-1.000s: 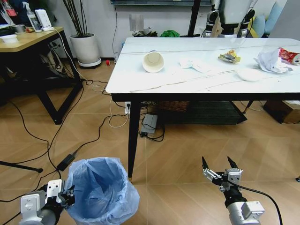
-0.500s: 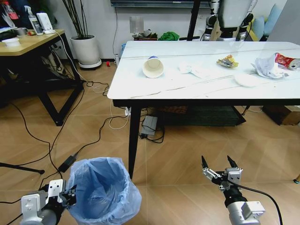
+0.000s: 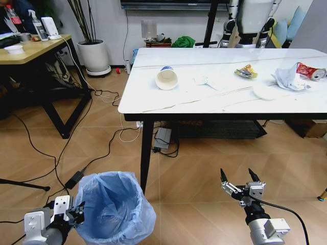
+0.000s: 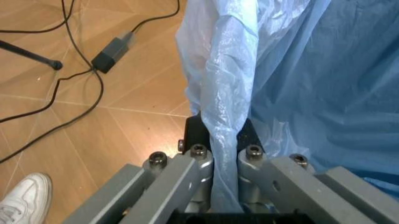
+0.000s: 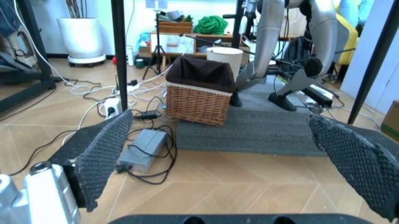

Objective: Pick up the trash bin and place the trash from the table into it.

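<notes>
The trash bin (image 3: 115, 208), lined with a crinkly light-blue bag, is at the lower left of the head view. My left gripper (image 3: 76, 213) is shut on the bin's rim; the left wrist view shows the bag (image 4: 227, 116) pinched between its fingers (image 4: 181, 179). My right gripper (image 3: 239, 180) hangs open and empty low at the right, over the floor. On the white table (image 3: 153, 99) lie a paper cup (image 3: 167, 78) on its side, a tissue (image 3: 204, 80), a yellow wrapper (image 3: 246, 71), a white lid (image 3: 264, 92), crumpled tissue (image 3: 287, 77) and a red can (image 3: 309, 72).
The black table leg (image 3: 146, 153) stands just behind the bin. Cables and a power brick (image 3: 74, 177) trail over the wooden floor at left. A wooden desk (image 3: 36, 46) stands far left. Under the table are a wicker basket (image 5: 200, 96) and a grey mat (image 5: 268, 126).
The whole head view has shifted: the table now sits slightly lower in the picture. Both grippers hold the same pose, the left still on the bin.
</notes>
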You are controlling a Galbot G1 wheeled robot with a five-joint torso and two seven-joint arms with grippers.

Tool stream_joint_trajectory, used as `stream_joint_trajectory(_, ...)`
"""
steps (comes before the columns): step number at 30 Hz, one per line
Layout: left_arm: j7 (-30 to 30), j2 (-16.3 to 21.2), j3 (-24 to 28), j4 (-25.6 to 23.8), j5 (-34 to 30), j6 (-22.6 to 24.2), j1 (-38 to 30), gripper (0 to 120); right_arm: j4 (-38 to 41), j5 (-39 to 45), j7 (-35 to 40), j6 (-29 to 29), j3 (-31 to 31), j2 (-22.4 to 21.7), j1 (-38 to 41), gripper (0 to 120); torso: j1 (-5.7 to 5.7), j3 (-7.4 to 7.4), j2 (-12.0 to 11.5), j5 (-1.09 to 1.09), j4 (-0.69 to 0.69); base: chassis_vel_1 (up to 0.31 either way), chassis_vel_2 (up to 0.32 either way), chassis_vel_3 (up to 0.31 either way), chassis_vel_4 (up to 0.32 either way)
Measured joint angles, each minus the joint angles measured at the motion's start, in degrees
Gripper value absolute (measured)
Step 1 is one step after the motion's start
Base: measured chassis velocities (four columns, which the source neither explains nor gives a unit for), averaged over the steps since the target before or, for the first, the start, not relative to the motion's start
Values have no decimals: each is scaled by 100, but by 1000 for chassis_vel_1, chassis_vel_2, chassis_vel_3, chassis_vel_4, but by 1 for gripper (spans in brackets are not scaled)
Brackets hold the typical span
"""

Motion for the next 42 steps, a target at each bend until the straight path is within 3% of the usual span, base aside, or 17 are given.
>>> stream_joint_trajectory(13, -110, 107, 19, 0, -225, 0, -23, 0, 2, -21, 12, 14, -11, 0, -15, 100, 112, 204, 315, 0, 0, 0, 0, 0, 0)
stream_joint_trajectory(28, -667, 872, 62, 0, -1281, 0, -306, 0, 5, -92, 101, -4, -63, 0, -3, 100, 269, 464, 732, 0, 0, 0, 0, 0, 0)
stream_joint_trajectory(42, -787, 1400, 365, 0, -1446, -1, -523, 0, 14, -266, 110, -43, -149, 0, 6, 100, 390, 664, 1053, 0, 0, 0, 0, 0, 0)
